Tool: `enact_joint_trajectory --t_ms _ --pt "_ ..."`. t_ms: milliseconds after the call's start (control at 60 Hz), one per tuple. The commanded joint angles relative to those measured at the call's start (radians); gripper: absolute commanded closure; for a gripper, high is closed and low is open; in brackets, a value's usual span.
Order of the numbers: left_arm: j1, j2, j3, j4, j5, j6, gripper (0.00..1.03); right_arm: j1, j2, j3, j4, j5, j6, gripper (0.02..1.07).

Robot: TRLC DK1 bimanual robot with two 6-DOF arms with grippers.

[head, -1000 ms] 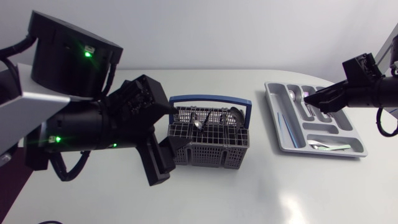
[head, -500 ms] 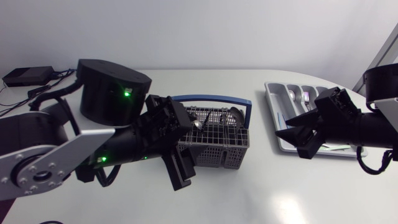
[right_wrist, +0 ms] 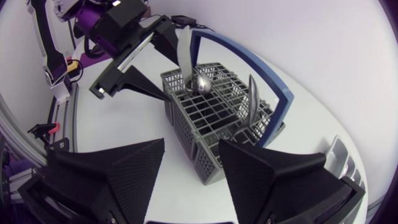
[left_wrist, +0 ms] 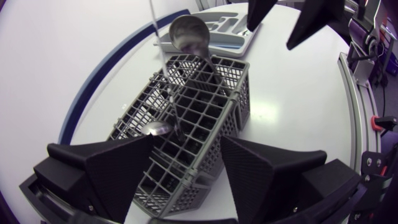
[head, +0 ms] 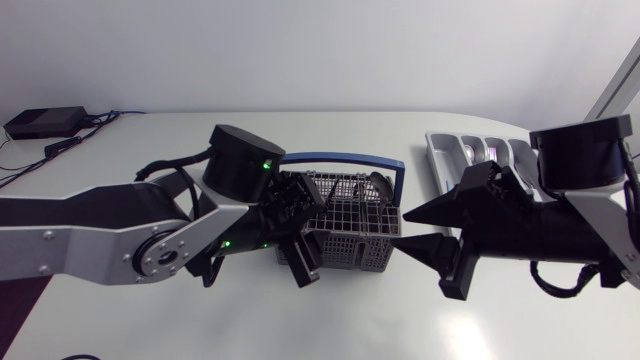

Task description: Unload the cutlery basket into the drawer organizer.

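Observation:
A grey wire cutlery basket with a blue handle stands mid-table. It holds a spoon, bowl up, and a few other pieces. My left gripper is open, its fingers straddling the basket's left end; a small spoon lies just ahead of them. My right gripper is open and empty, its tips just off the basket's right end. In the right wrist view the basket is ahead of the fingers. The grey drawer organizer sits at the back right, largely hidden by my right arm.
Spoons lie in the organizer's far compartments. A small black box with cables sits at the table's back left. Bare white table spreads in front of the basket.
My left arm has swung down and brought its gripper over the basket's left end. My right gripper has left the organizer and moved left to the basket's right end.

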Motion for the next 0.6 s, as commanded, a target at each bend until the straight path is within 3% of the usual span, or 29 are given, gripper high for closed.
enact_joint_trajectory --t_ms 0,217,583 --pt "0.011 0.032 0.041 0.022 -0.017 -0.038 0.19 0.043 0.017 -0.035 0.034 -0.004 0.043 0.43" --pt "0.017 0.066 0.057 0.071 -0.029 -0.078 0.27 0.093 0.086 -0.05 0.104 -0.001 0.06 0.43" --pt "0.008 0.095 0.049 0.105 -0.038 -0.11 0.67 0.107 0.098 -0.066 0.124 0.001 0.059 0.43"
